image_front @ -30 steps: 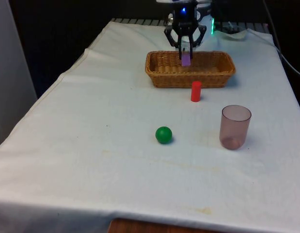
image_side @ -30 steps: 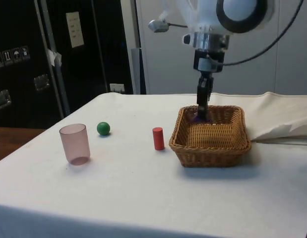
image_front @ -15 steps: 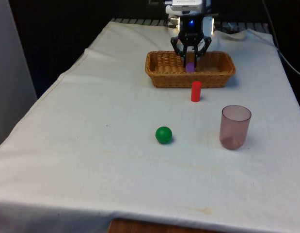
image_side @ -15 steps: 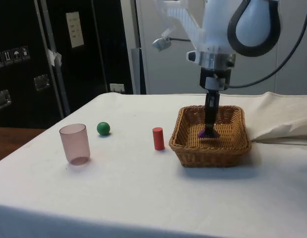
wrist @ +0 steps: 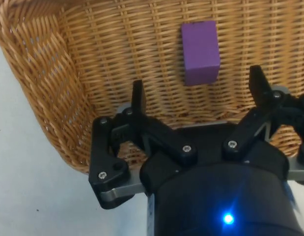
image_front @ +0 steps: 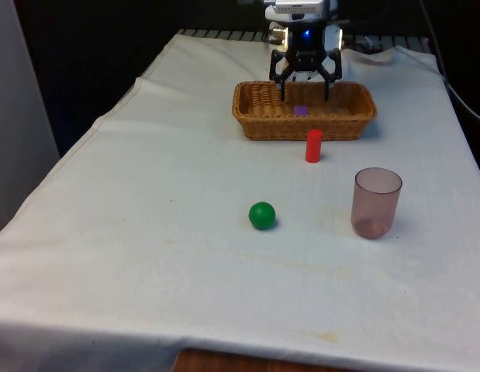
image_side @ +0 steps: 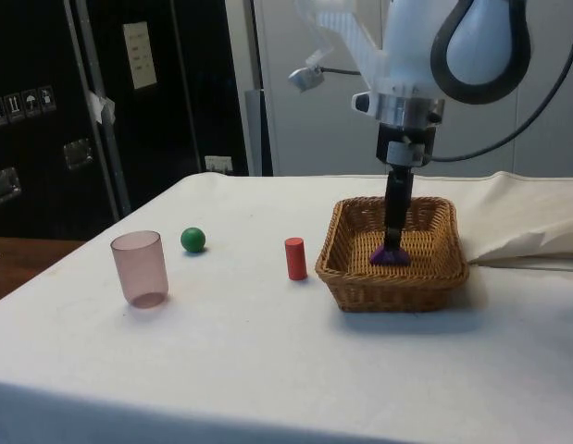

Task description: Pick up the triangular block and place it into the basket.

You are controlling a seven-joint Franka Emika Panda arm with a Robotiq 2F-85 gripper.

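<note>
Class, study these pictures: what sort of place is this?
Probably a robotics lab: a gripper hangs over a basket on a cloth-covered table, with test props like a ball and cup.

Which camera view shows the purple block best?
The wrist view: the purple block lies in plain sight on the basket floor. The front view shows a small purple patch; the side view a low shape.

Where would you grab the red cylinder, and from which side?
Grip the red cylinder across its round sides near the top, coming straight down. It stands upright on the cloth, apart from the basket behind it, with room for open fingers either side.
</note>
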